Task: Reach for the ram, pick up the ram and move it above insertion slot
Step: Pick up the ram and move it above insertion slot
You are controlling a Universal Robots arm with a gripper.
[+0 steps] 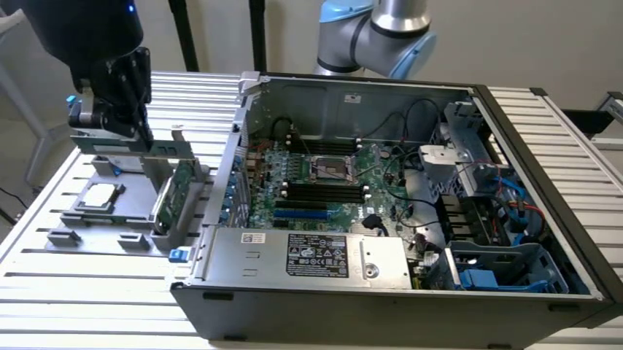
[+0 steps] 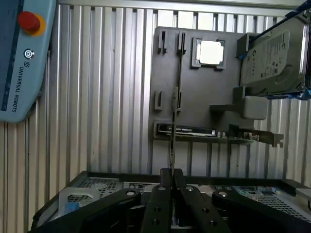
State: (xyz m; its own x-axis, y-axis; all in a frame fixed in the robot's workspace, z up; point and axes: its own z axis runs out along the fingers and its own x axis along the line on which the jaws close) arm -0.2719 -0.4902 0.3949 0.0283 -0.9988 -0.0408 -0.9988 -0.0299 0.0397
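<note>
The ram point(image 1: 127, 144) is a long thin green stick held level under my gripper point(image 1: 115, 133), well above the grey fixture point(image 1: 117, 219) at the exterior view's left. From the wrist, the ram point(image 2: 175, 116) appears edge-on as a thin line running out from my gripper point(image 2: 170, 174), whose black fingers point(image 2: 158, 194) are shut on it. The insertion slot point(image 1: 322, 191) is one of several parallel black sockets on the motherboard inside the open computer case, to the exterior view's right of the gripper.
On the fixture stand a taller green card with a metal bracket point(image 1: 175, 191) and a processor point(image 2: 210, 52); a hard drive point(image 2: 272, 56) lies beside them. The case's side wall point(image 1: 238, 131) rises between fixture and motherboard. A blue slot point(image 1: 297, 215) lies near the black sockets. A teach pendant point(image 2: 24, 58) rests on the table.
</note>
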